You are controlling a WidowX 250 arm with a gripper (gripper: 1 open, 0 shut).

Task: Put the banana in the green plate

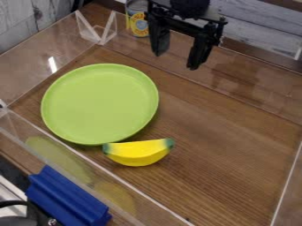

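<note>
The banana (138, 153) is a short, chubby yellow toy with dark tips, lying on the wooden table just below the lower right rim of the green plate (99, 102). That plate is large, round, lime green and bare, left of centre. My gripper (176, 51) hangs at the top of the view, well above and behind both, its two black fingers (199, 55) spread apart with nothing between them.
A clear plastic wall (48, 159) rings the table on the left and front. A blue object (69, 201) sits at the bottom left outside it. A yellow item (139, 24) stands behind the gripper at the back.
</note>
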